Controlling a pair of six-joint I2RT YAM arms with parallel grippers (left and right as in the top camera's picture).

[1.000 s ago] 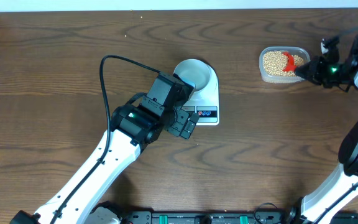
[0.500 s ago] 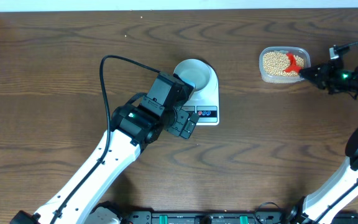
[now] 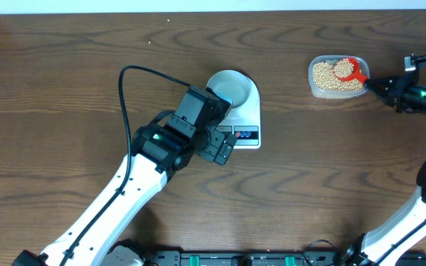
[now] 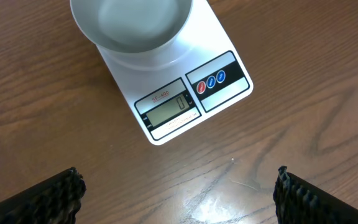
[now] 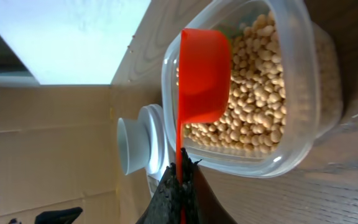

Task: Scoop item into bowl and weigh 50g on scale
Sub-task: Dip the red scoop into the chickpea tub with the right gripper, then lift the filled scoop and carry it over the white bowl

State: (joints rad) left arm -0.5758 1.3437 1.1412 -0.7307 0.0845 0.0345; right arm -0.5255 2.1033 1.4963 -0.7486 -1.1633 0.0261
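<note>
The tan-yellow beans (image 3: 328, 75) fill a clear plastic tub (image 3: 313, 87) at the far right; they also show in the right wrist view (image 5: 263, 99). My right gripper (image 3: 379, 85) is shut on the thin handle of a red scoop (image 3: 352, 68), whose cup (image 5: 202, 74) hangs over the beans in the tub (image 5: 303, 93). The pale grey-blue bowl (image 3: 228, 86) sits empty on the white scale (image 3: 246, 118). In the left wrist view the bowl (image 4: 132, 25) and the scale (image 4: 179, 102) lie ahead of my left gripper (image 4: 179, 193), which is open and empty well above the wood.
A black cable (image 3: 124, 96) loops from the left arm over the table left of the scale. The table's far edge meets a white wall strip (image 3: 213, 6). Brown wood surrounds the scale and the tub.
My right gripper has drawn back to the right, and the red scoop has swung up toward the tub's far right corner. The left arm has not moved.
</note>
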